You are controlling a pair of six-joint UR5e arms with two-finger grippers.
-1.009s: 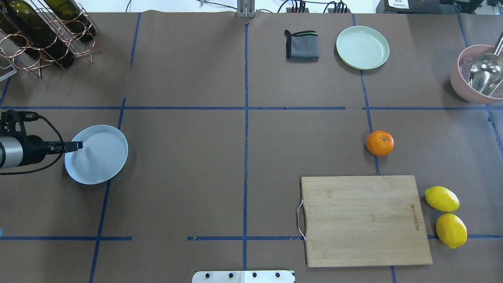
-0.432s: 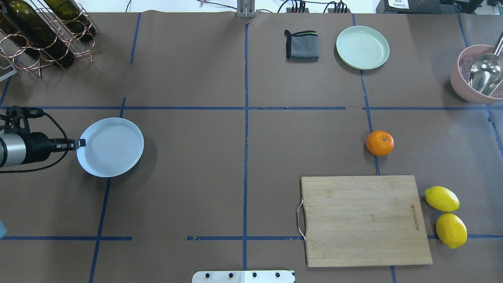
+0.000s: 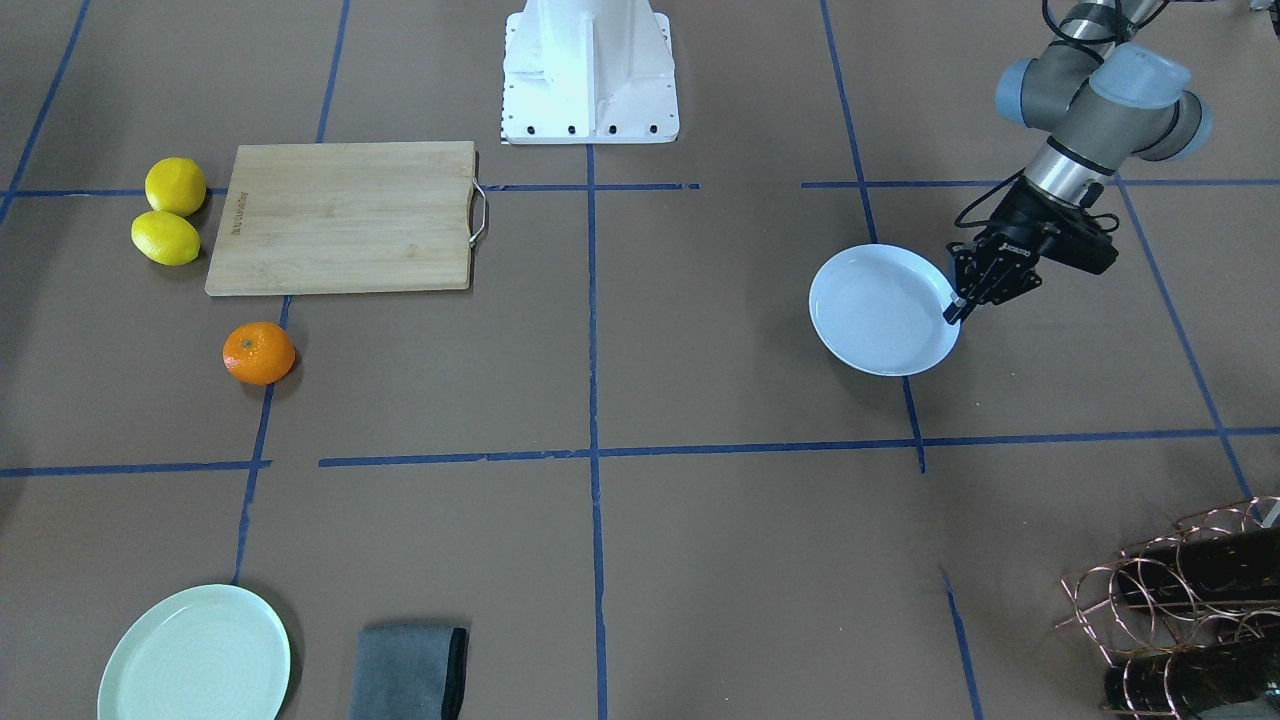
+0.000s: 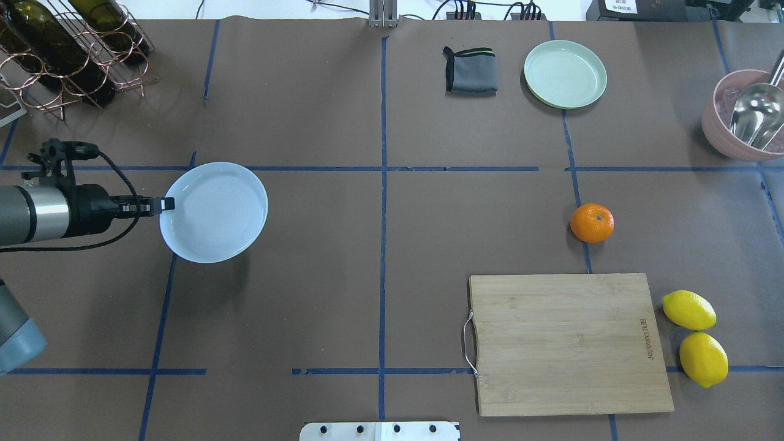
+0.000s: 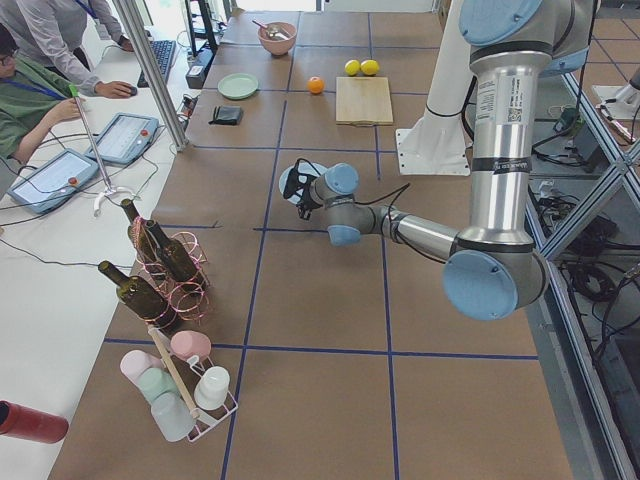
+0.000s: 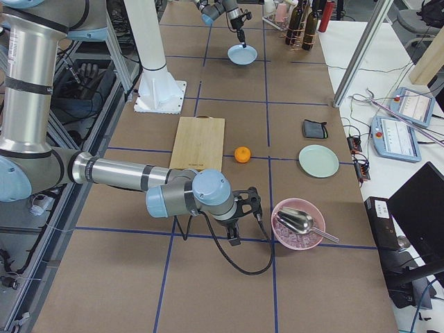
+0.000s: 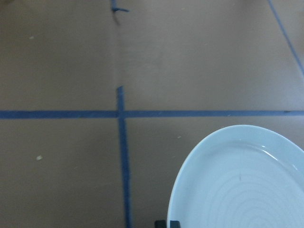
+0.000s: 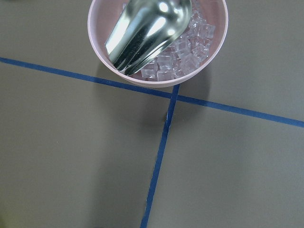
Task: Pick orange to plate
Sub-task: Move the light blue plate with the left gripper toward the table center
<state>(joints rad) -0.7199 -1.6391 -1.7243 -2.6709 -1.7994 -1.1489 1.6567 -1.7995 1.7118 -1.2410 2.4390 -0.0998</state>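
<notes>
Left gripper (image 4: 164,204): jaws pinch the plate's (image 4: 214,211) rim on the side nearest the arm.
Plate: held in the air over the robot's left half of the table, holding nothing.
Orange (image 4: 591,223): on the table's right half, just beyond the board (image 4: 569,343), well apart from the plate.
Right gripper (image 6: 234,240): low, near the pink bowl (image 6: 295,244); its jaws are wide open.
Lemons (image 4: 689,310): two, beside the board.

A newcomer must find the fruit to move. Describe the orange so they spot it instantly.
Find the wooden cutting board on the robot's right half of the table. Just beyond its far edge, on a blue tape line, sits the orange: round and bright orange, unlike the two yellow lemons beside the board.
</notes>
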